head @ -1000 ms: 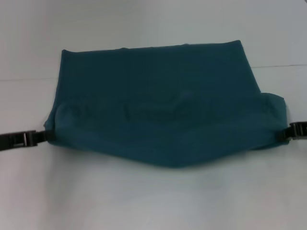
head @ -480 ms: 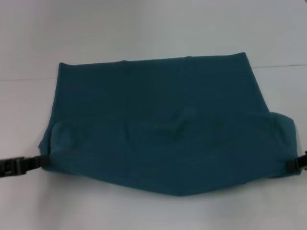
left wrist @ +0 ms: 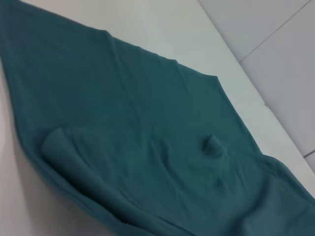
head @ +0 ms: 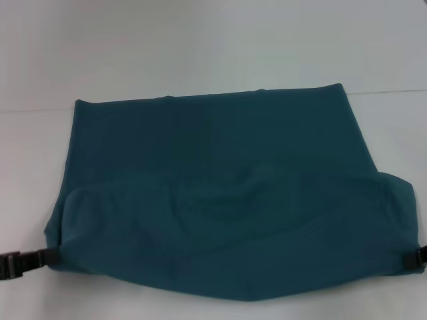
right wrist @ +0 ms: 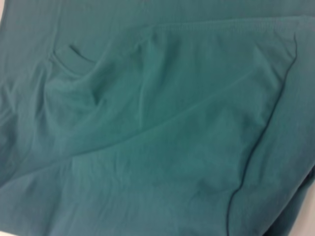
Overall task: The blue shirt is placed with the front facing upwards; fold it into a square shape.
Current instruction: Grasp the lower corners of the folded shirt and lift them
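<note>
Pinching the blue shirt (head: 220, 200) at its near corners, my left gripper (head: 27, 260) and right gripper (head: 420, 259) stay clamped on cloth either side, the doubled panel hanging slack over the white table (head: 200, 47).

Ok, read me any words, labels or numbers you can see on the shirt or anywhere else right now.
None can be read. The blue shirt shows only plain fabric in all three views, with no lettering or tag in sight. The white table carries no markings either.
</note>
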Motion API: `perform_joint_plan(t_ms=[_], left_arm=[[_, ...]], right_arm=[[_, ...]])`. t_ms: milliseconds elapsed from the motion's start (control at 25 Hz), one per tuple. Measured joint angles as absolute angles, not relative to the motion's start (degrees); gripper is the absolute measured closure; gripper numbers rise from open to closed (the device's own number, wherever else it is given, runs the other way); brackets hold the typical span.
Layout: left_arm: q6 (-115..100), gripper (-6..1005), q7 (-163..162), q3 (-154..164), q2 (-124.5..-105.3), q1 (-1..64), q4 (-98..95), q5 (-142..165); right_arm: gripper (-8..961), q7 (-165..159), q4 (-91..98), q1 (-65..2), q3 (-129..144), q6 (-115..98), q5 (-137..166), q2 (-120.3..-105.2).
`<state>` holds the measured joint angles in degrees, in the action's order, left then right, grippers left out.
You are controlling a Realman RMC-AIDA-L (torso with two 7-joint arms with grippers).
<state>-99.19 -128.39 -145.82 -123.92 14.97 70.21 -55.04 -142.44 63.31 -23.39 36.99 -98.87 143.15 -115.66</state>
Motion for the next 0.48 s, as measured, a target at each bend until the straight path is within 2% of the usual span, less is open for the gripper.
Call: perform_joint_plan(t_ms=[480], left_arm=[[-102.13,980,-129.47,-145.99,-124.34,11.76,70.96,-55.12]], right_arm=[[898,-140.74,63.37,-20.93,33.51,-102.67,143.25,-116.42]])
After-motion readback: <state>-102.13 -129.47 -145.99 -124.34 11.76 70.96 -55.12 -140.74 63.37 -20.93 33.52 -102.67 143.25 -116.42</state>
